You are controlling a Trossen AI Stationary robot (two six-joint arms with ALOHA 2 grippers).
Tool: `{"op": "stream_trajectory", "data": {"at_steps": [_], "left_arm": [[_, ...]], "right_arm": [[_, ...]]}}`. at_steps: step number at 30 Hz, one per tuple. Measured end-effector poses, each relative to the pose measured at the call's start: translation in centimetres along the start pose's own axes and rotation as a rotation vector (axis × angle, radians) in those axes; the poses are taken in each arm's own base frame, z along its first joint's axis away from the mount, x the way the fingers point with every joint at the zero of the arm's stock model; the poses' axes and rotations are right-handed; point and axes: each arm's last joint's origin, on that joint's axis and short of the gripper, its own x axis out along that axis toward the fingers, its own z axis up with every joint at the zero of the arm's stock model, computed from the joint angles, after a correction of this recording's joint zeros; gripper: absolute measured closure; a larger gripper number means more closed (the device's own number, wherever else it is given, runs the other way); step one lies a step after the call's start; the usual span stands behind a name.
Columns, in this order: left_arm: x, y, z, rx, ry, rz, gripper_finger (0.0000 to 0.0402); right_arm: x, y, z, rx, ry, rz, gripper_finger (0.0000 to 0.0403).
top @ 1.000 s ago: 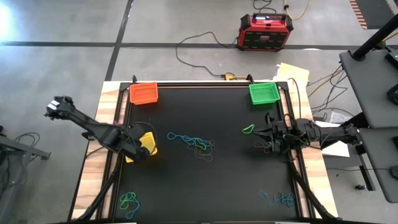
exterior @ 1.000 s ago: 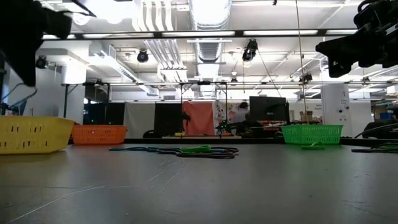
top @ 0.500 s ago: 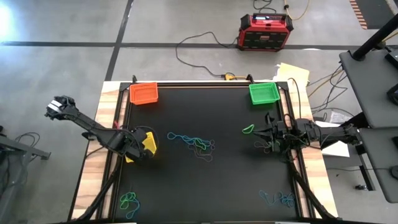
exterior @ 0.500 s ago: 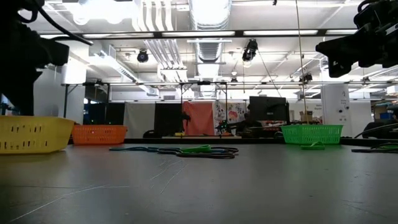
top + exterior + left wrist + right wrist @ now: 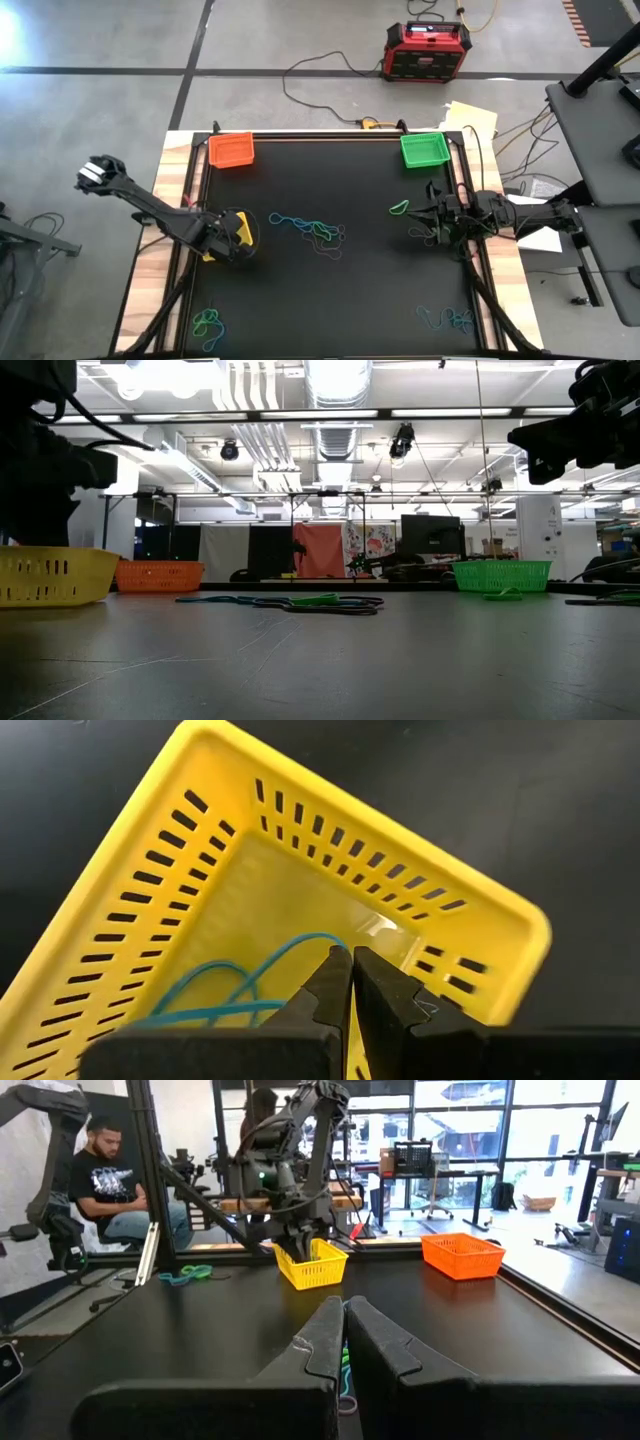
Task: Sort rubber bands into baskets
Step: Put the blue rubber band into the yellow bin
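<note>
My left gripper [image 5: 230, 242] hangs over the yellow basket [image 5: 243, 228] at the table's left, fingers pointing down into it [image 5: 348, 952], shut on a blue rubber band [image 5: 230, 982]. My right gripper [image 5: 418, 222] is shut and empty, held above the table's right side [image 5: 530, 440]. A tangle of blue, green and dark bands [image 5: 312, 230] lies at mid-table, and a single green band [image 5: 399, 208] lies to its right. The orange basket [image 5: 231, 150] stands at the far left and the green basket [image 5: 424, 150] at the far right. My left gripper pinches one end of the blue band's loop [image 5: 325, 940] between its two fingertips, coming from above and pointing down into the yellow basket. The rest of the band trails slack onto the basket's floor [image 5: 180, 1012].
More bands lie at the near left [image 5: 208, 322], at the near right [image 5: 447, 320] and under my right gripper [image 5: 425, 236]. A red-and-black box [image 5: 427, 50] and cables lie on the floor beyond the far edge. A person [image 5: 105, 1175] sits past the table's left side.
My left gripper has moved a little toward the table's right edge and downward, ending over the yellow basket. My right arm has kept still.
</note>
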Motion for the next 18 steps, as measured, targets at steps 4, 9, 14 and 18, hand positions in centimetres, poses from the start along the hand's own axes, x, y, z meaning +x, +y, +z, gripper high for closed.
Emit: {"op": "stream_trajectory", "data": {"at_steps": [4,9,14,18], "left_arm": [[0.6,-0.4,-0.1,0.033,0.008,0.041,0.0402],[1.0,-1.0,-0.2,0.067,0.012,0.073,0.0402],[1.0,-1.4,-0.1,0.064,0.014,0.085,0.0402],[1.0,-1.8,0.0,0.059,0.017,0.099,0.0401]], "right_arm": [[0.0,0.0,0.0,0.000,0.000,0.000,0.0394],[0.0,0.0,0.0,0.000,0.000,0.000,0.0394],[0.0,0.0,0.0,0.000,0.000,0.000,0.0394],[0.0,0.0,0.0,0.000,0.000,0.000,0.0394]]}}
